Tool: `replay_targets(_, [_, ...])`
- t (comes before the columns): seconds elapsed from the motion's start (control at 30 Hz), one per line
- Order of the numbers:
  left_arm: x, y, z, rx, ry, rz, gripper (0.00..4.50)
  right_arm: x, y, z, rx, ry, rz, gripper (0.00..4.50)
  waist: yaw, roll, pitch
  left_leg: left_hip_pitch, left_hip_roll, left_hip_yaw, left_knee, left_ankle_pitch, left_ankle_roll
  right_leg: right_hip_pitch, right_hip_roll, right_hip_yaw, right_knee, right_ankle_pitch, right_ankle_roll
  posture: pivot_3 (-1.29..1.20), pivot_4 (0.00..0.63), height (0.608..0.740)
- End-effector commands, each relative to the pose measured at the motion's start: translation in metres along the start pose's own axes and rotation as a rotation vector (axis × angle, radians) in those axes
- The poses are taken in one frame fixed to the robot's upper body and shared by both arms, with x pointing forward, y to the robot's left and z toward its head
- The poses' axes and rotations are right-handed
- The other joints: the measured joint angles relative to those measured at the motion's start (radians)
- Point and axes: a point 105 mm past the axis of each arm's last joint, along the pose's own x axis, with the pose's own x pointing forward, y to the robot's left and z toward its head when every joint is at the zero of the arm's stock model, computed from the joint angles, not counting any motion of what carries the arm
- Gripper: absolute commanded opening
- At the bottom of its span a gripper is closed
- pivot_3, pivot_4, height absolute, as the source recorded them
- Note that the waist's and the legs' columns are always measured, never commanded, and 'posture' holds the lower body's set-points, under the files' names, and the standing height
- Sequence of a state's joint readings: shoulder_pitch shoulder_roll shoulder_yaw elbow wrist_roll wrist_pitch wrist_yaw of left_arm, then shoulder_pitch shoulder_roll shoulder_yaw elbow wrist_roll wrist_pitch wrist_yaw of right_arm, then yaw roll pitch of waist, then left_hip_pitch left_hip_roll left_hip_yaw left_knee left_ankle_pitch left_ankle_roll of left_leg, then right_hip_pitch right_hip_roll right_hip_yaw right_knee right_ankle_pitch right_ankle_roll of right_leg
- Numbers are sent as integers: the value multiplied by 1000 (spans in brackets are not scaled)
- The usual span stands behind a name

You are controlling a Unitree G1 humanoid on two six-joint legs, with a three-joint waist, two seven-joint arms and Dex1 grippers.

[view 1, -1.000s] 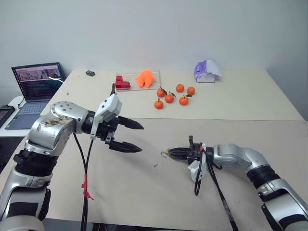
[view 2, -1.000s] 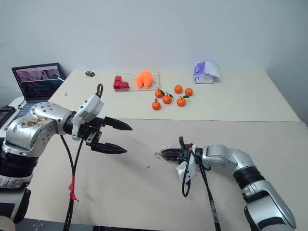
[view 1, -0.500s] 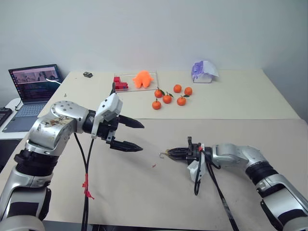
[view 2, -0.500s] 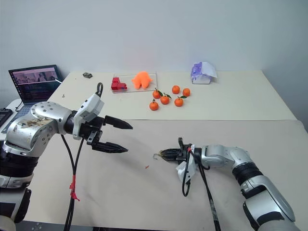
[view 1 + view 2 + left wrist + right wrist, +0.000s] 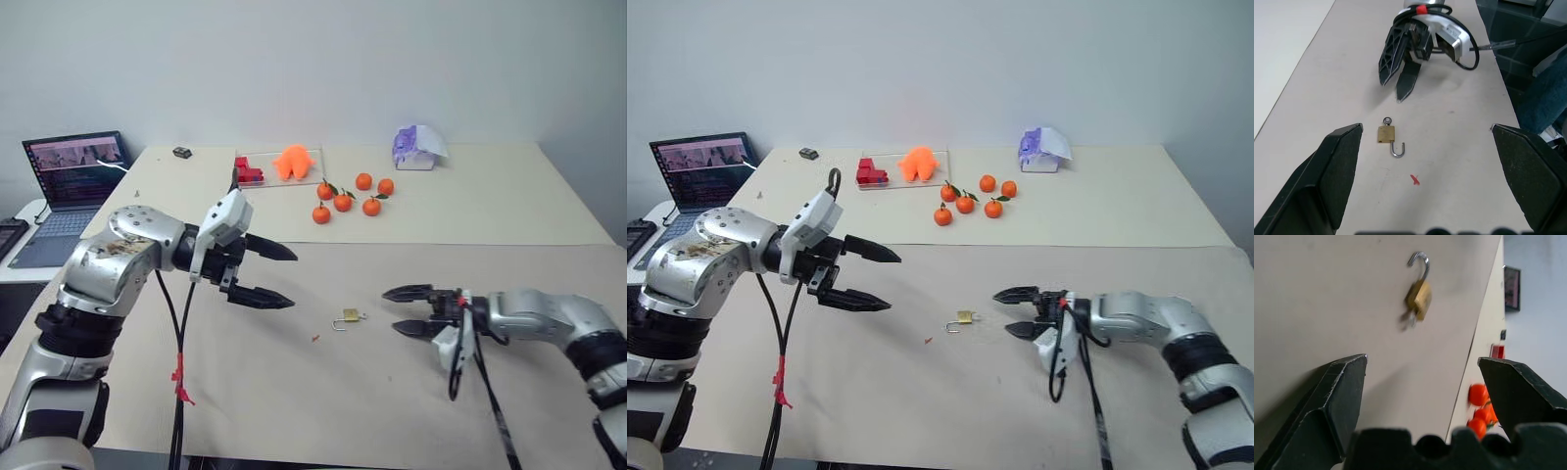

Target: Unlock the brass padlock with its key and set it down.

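The brass padlock (image 5: pixel 349 316) lies on the tan table between my two grippers, its silver shackle (image 5: pixel 1397 149) swung open. The key (image 5: pixel 1387 120) sticks out of the body's end opposite the shackle. My right gripper (image 5: pixel 390 310) hovers just right of the padlock, open and holding nothing, fingers pointing at it. My left gripper (image 5: pixel 292 279) hangs open above the table to the padlock's left, also holding nothing. In the right wrist view the padlock (image 5: pixel 1418 293) lies beyond the spread fingers.
Several small oranges (image 5: pixel 343 201) sit farther back, to the right of a clear tray (image 5: pixel 312 173) holding an orange toy (image 5: pixel 294 160) and red blocks (image 5: pixel 248 170). A purple-white object (image 5: pixel 419 145) is at the back, a laptop (image 5: pixel 73 176) far left. A red fleck (image 5: pixel 313 339) lies near the padlock.
My right gripper opened, let go of the padlock and drew back to the right; the padlock now lies on the table. The left gripper stayed put.
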State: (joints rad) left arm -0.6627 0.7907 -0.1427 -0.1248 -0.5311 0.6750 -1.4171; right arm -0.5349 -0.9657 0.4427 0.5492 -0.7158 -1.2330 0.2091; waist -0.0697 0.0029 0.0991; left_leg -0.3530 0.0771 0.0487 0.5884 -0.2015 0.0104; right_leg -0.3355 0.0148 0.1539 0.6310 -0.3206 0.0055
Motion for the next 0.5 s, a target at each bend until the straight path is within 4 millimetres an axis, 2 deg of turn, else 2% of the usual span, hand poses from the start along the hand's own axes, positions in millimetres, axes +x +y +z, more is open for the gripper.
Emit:
replay_targets(0.03, [1,3,4,43,-12,15,4500,-10,-12,-10,122,81,-26,4459,-5,0,0,0,0,0,0,0,0,0,0,0,0,0,0,0,150,724])
replay_targets(0.1, [2,4,-2,62,12,31,4500,-12,-12,-15,307,128,-19,4459,-7,-1,1,0,0,0,0,0,0,2,1,1,0,0,0,0,150,724])
replay_targets(0.17, [4,4,-20,128,86,51,4500,-16,-25,-14,752,132,-53,4459,-7,0,1,0,1,-1,-1,0,0,7,1,0,0,0,-1,0,150,724])
replay_targets(0.2, [4,3,-25,133,91,53,4500,-18,-35,-6,983,71,-66,4459,-7,3,1,1,1,0,-2,0,0,10,1,0,0,0,-1,0,150,724])
replay_targets(0.27, [6,2,-26,139,60,63,4500,-23,-53,11,1246,-43,-60,4459,-6,7,4,2,2,0,0,0,-1,13,1,0,-1,-1,-1,0,150,724])
replay_targets(0.4, [4,12,-14,98,-85,176,4500,-35,-92,33,1369,-168,-99,4459,4,6,5,1,5,-1,-2,0,0,15,1,-3,-3,-1,0,0,150,724])
replay_targets(0.5, [3,10,-6,81,-162,233,4500,-39,-94,41,1387,-155,-80,4459,11,6,5,0,5,-1,-6,-1,0,13,1,-5,-5,-5,6,0,150,724])
